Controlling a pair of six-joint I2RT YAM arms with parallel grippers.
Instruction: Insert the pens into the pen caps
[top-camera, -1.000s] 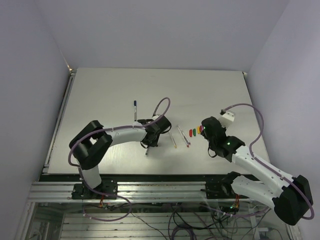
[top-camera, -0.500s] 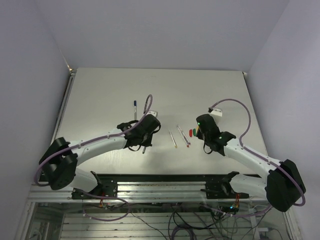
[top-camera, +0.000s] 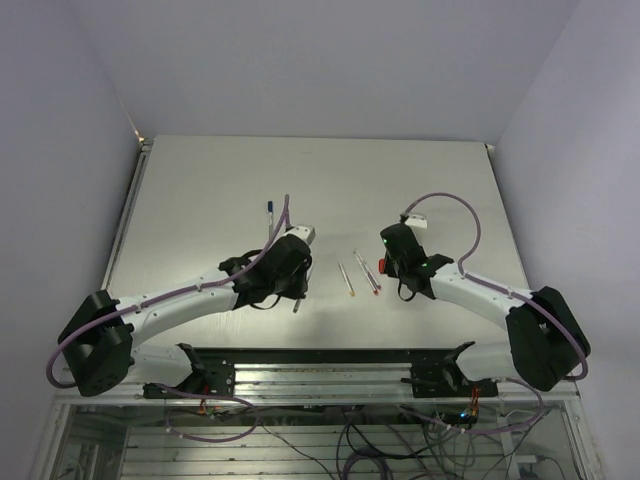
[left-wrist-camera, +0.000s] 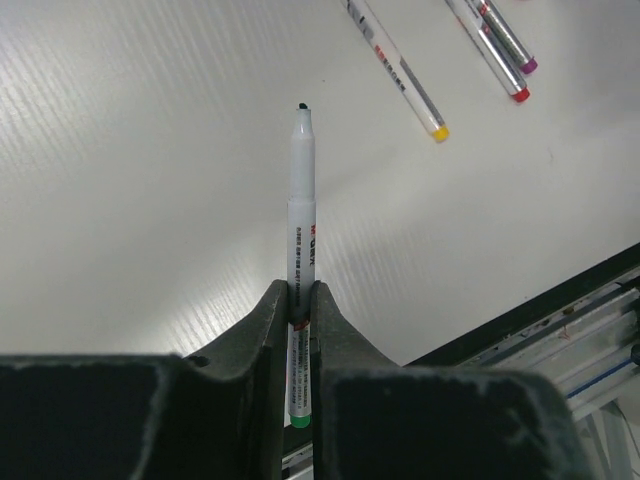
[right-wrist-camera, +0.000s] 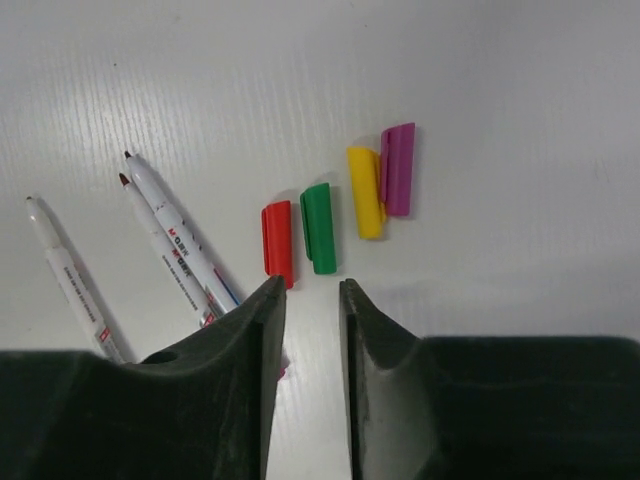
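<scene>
We've got three pens (right-wrist-camera: 185, 233) lying side by side on the surface (top-camera: 200, 180). Right of them: four caps (right-wrist-camera: 319, 228) in a row, the farthest two touching. Left of them: fourth pen (left-wrist-camera: 301, 215). Behind-left, well apart: fifth pen (top-camera: 270, 214).

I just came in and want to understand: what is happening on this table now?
The left gripper is shut on one pen, gripping it near its green end. The right gripper is open and empty, just short of the red cap and green cap; the yellow cap and magenta cap lie beyond. Three other pens lie uncapped on the table.
</scene>
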